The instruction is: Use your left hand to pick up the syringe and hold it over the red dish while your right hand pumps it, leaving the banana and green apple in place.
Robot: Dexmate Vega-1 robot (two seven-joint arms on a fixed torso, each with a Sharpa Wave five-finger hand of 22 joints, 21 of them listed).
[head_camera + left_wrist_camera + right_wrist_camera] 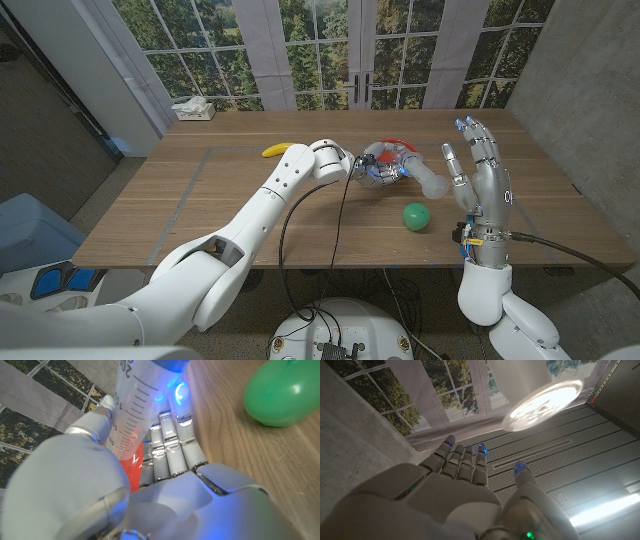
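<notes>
Wooden table [200, 200], syringe [132, 415] scale reads "20"

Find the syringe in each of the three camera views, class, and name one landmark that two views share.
Head view: the syringe lies right of centre, gripped by the left hand over the red dish.
Left wrist view: its clear marked barrel runs along the upper middle, between the fingers.
Right wrist view: not in it.
Shared landmark: the green apple.
</notes>
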